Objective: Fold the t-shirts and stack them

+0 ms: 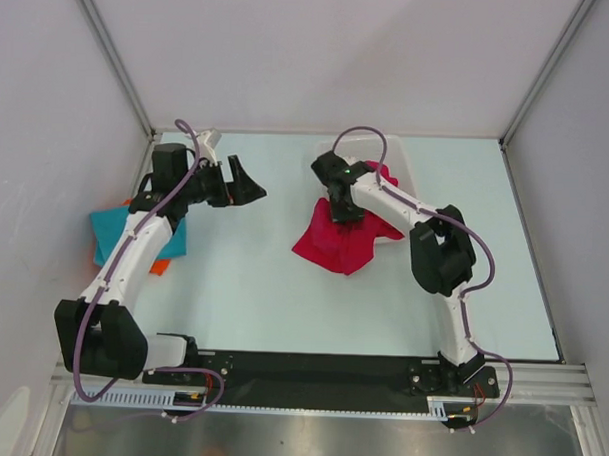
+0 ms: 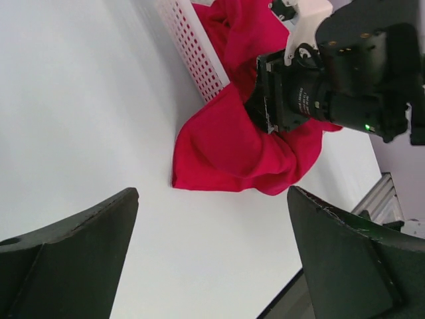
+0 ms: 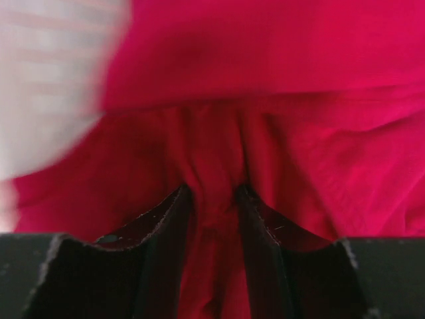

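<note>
On the pale worktop (image 1: 242,296): left pincer (image 1: 248,186) gaping, right pincer (image 1: 343,211) clamped on crimson cloth.

Far left, the teal t-shirt (image 1: 109,226) lies flat beside the left arm, an orange t-shirt (image 1: 159,267) peeking out at its near edge. Moving in, the left pincer hangs over bare worktop, jaws spread wide, nothing in them, well apart from the crimson t-shirt (image 1: 334,244). And there's that shirt, bunched at centre right, spilling from the corner of the white mesh basket (image 1: 402,156) onto the worktop. The right pincer is down on it, fingers (image 3: 166,226) pinching a ridge of red fabric between them. More crimson cloth shows inside the basket; same shirt or another, can't tell.
</note>
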